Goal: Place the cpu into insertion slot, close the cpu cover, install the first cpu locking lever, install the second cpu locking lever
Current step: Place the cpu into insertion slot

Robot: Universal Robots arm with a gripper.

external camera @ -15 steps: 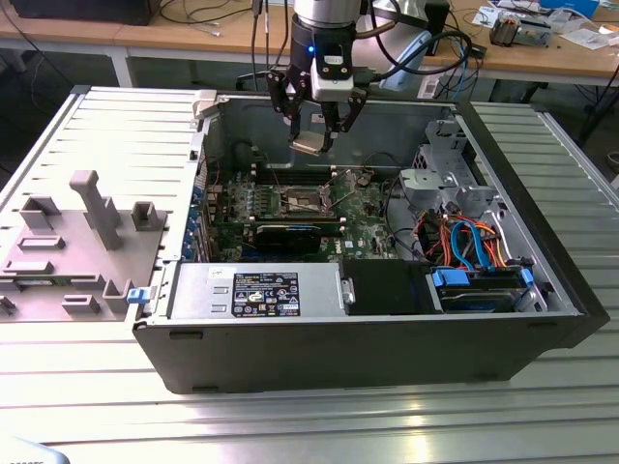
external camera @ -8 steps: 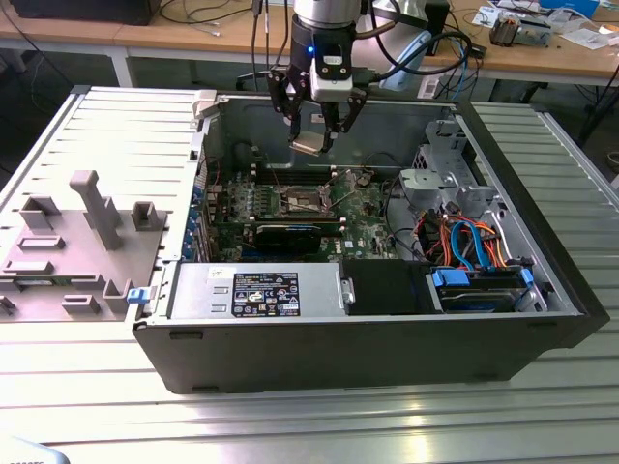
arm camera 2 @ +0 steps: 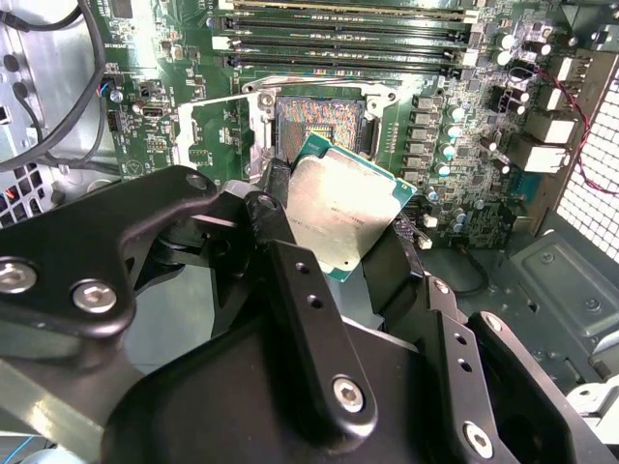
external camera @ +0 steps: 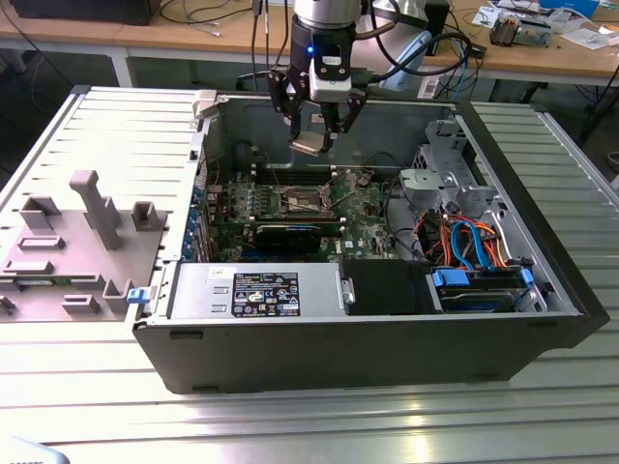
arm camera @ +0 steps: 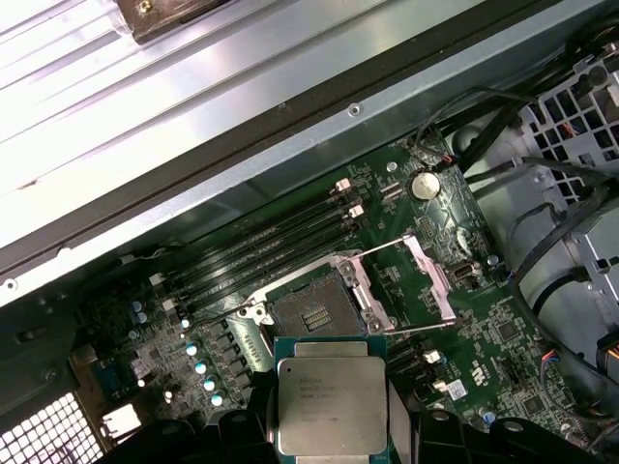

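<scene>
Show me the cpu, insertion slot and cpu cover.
cpu (arm camera: 334, 411), first wrist view, metal top
insertion slot (arm camera: 311, 314), first wrist view, socket centre
cpu cover (arm camera: 429, 278), first wrist view, open frame's outer bar

Cpu (arm camera: 334, 406) showed a silvery-grey top with a green border. Insertion slot (arm camera: 311, 314) was dark at centre, silver at the rim. Cpu cover (arm camera: 430, 280) was bare silver. Motherboard (arm camera: 503, 338) was green, dotted with pale-blue-topped capacitors (arm camera: 198, 367); memory slots (arm camera: 261, 242) were black. Gripper (external camera: 314, 135) was black, with a blue light on its body. Computer case (external camera: 338, 358) was dark grey. Cables (external camera: 464, 242) ran orange, blue and red. Power supply (external camera: 208, 290) was silver; its label (external camera: 266, 293) black and white. Surface (external camera: 290, 416) was silver, ribbed in long parallel grooves.
</scene>
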